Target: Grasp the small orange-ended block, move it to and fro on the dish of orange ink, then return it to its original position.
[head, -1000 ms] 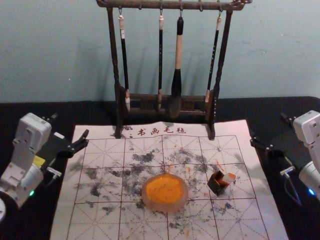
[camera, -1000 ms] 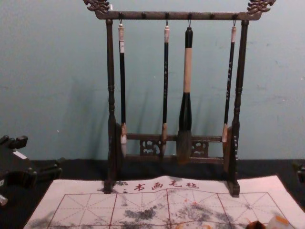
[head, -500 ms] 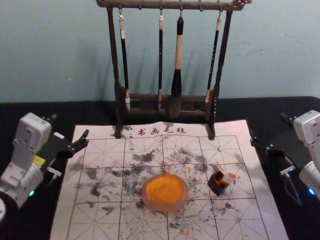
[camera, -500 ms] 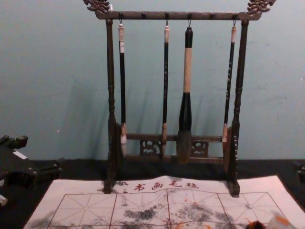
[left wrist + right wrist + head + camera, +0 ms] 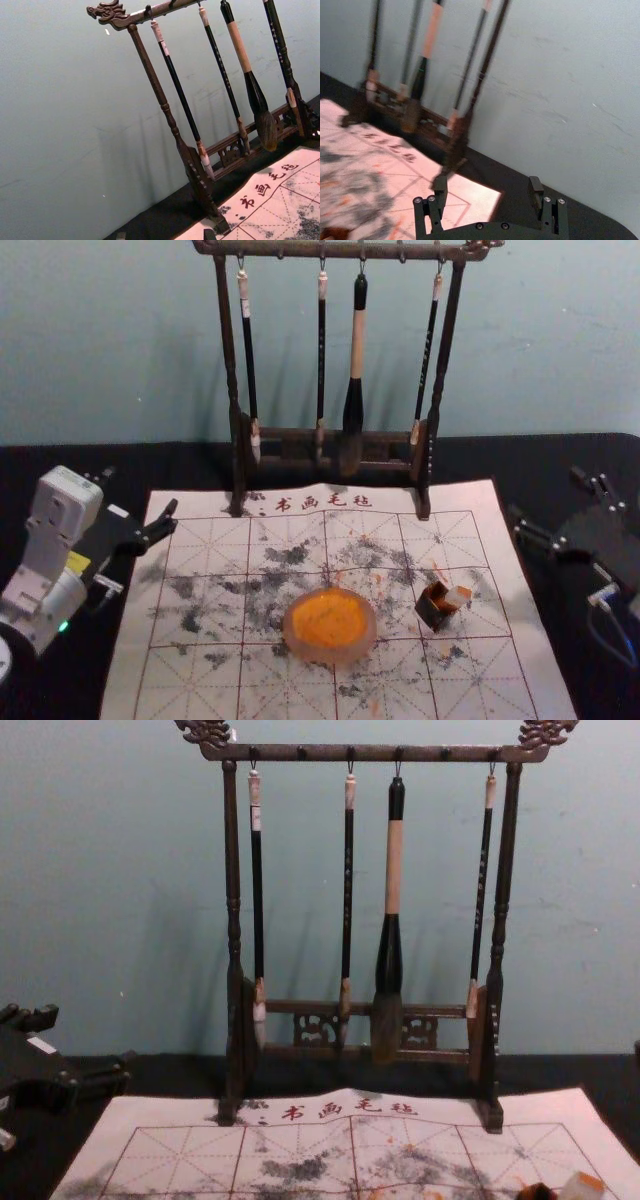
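Right arm shifts while the orange-ended block [image 5: 459, 596] waits on the mat [image 5: 200, 695].
The block sits where it did, at the dark box [image 5: 434, 611]; whether it leans on it I cannot tell. The dish of orange ink [image 5: 330, 653] is just beside them, also unmoved. Out at the mat's right edge, the right gripper [image 5: 546, 494] has turned and drawn outward, its fingers wide and holding nothing; that looks like the start of an approach, with grasp, inking and return all to do. The left gripper [image 5: 140, 491] stays parked at the left edge, fingers apart.
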Action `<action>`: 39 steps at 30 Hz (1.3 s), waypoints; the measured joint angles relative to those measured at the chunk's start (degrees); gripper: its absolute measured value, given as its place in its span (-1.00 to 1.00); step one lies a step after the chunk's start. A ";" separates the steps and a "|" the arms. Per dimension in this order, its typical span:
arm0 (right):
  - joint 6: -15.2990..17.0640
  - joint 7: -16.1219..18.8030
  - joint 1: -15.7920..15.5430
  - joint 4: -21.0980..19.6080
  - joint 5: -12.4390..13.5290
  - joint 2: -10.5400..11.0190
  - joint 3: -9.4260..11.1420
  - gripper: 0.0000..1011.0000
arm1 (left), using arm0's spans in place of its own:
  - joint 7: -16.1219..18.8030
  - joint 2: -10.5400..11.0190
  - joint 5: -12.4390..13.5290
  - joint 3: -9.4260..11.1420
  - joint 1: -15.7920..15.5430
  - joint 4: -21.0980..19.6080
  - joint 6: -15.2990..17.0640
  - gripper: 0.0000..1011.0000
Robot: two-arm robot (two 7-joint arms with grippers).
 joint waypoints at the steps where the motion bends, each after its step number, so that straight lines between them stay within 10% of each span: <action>1: -0.74 1.16 -0.69 -0.51 0.58 0.67 0.35 0.98 | 0.00 0.00 0.00 0.00 0.00 0.00 0.00 0.98; 18: -5.49 20.37 -8.78 -5.80 9.90 7.84 2.05 0.98 | 0.00 0.00 0.00 0.00 0.00 0.00 0.00 0.98; 39: -0.45 28.97 -0.88 4.25 7.01 2.62 -1.66 0.98 | 0.00 0.00 0.00 0.00 0.00 0.00 0.00 0.98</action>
